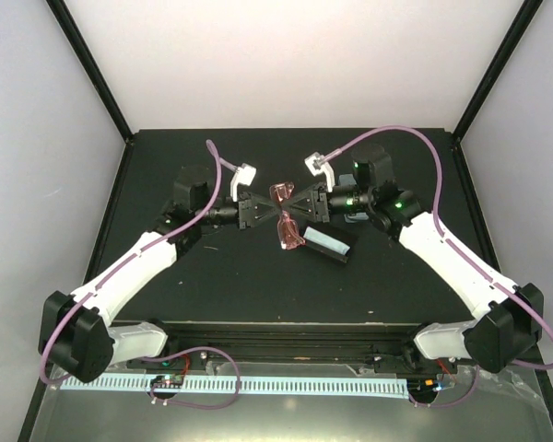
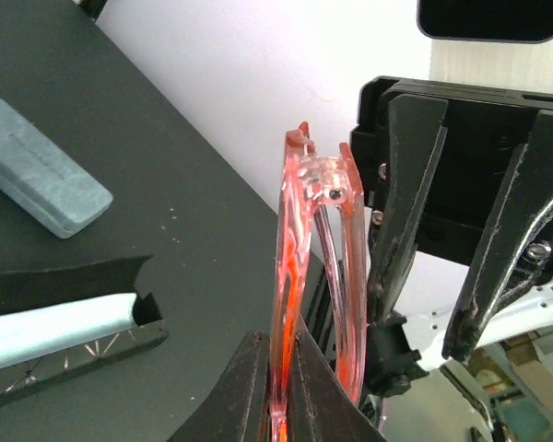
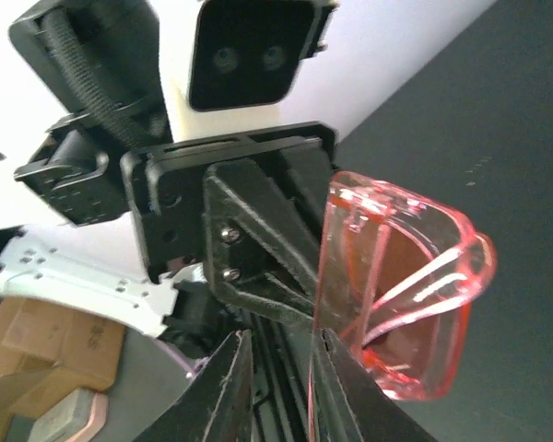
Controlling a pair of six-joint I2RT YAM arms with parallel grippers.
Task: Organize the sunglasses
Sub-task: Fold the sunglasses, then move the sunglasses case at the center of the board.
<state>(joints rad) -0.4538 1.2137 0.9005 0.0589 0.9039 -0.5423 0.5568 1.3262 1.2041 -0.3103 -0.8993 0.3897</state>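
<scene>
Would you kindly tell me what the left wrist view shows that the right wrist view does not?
Only the left wrist view shows the closed oblong pale blue case and the open black case holding something light blue. Both wrist views show brown cardboard off to the side. Both show the translucent red sunglasses, pinched by the left hand, with the right hand open beside them.

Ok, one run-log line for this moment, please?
left gripper: shut on red sunglasses, above table | right gripper: open beside them | black case: open, on table
</scene>
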